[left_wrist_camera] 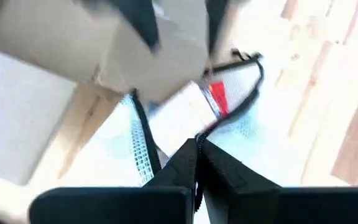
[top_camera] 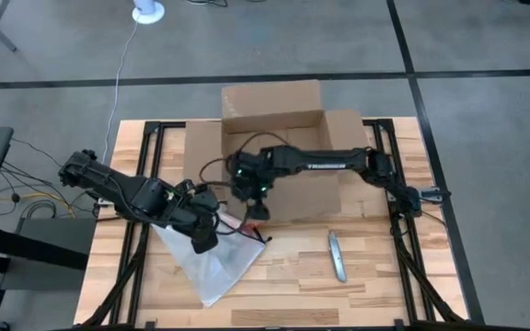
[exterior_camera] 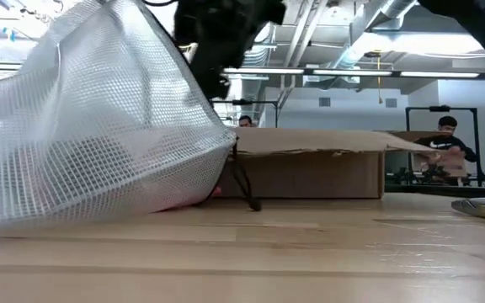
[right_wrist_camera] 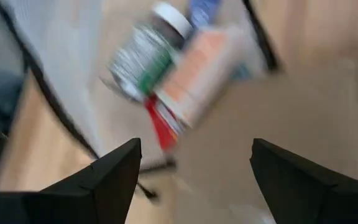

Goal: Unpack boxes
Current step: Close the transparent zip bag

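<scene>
The brown cardboard box (top_camera: 283,147) stands open at the table's far middle. A clear mesh zip bag (top_camera: 212,262) lies in front of its near left corner, one side raised (exterior_camera: 99,143), the rest on the table. Inside the bag show a green-labelled bottle (right_wrist_camera: 143,59) and an orange packet (right_wrist_camera: 194,78). My left gripper (top_camera: 205,241) is shut on the bag's edge. My right gripper (top_camera: 258,210) reaches across the box and hangs open (right_wrist_camera: 194,168) over the bag's mouth, touching nothing that shows. My left gripper pinches the bag's black-trimmed edge (left_wrist_camera: 199,138) between its two fingertips. The fingers come from the table's left side, slanting down. That edge is held up off the table, and the bag's lower part (top_camera: 214,276) rests on the wood.
A grey utility knife (top_camera: 338,256) lies on the table to the right of the bag, near the front. The box's flaps (top_camera: 272,97) are spread open on all sides. People (exterior_camera: 446,126) show in the room beyond the table.
</scene>
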Motion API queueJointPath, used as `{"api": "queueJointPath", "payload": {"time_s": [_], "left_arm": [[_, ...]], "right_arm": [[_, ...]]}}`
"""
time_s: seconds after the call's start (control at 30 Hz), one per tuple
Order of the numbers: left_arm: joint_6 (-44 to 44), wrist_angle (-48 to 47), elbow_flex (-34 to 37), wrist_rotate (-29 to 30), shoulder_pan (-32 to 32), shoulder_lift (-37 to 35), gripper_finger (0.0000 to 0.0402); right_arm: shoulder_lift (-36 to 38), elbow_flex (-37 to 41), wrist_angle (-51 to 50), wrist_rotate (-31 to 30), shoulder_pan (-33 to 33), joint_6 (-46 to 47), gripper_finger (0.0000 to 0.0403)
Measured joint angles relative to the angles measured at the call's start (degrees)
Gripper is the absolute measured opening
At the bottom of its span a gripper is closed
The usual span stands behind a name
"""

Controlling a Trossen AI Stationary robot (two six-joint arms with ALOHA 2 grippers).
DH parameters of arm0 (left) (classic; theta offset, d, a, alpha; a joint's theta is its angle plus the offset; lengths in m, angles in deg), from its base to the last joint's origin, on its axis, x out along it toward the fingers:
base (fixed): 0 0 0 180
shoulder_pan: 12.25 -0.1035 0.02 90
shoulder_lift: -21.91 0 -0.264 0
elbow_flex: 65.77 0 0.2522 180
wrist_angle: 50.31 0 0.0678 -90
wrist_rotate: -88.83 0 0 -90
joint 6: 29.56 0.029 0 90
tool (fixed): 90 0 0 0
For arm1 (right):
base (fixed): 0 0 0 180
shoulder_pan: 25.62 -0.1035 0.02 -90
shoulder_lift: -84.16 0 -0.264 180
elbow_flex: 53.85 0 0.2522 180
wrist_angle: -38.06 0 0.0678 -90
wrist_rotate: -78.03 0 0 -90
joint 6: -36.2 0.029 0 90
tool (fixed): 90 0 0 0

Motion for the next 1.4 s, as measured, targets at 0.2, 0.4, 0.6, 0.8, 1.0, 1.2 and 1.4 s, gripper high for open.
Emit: {"api": "queueJointPath", "payload": {"time_s": [0.2,0.4,0.6,0.8,1.0,1.2,1.4], "left_arm": [[-3.09,0.15,0.35,0.62,2.79,0.01,0.0],[-3.85,0.2,0.35,2.35,2.82,0.0,0.0],[-2.81,0.2,0.35,2.9,2.82,0.0,0.0],[-2.7,0.22,0.35,2.87,2.82,0.0,0.0],[-1.79,0.22,0.35,2.87,2.82,0.0,0.0],[-0.74,0.22,0.38,2.87,2.82,0.0,0.0],[-1.78,0.23,0.38,2.65,2.82,0.0,0.0]], "right_arm": [[1.07,1.49,-6.92,-12.06,3.74,-9.57,0.0285],[0.94,7.14,-5.37,-12.58,7.44,-8.04,0.0285],[0.94,12.99,-4.74,-12.24,9.95,-8.04,0.0286],[0.83,13.51,-7.34,-12.54,13.54,-6.16,0.0286],[0.86,13.07,-10.1,-11.78,15.01,-5.01,0.0286],[0.81,7.61,-15.85,-10.6,9.05,-5.79,0.0286],[0.83,1.6,-18.41,-10.31,4.91,-6.53,0.0286]]}}
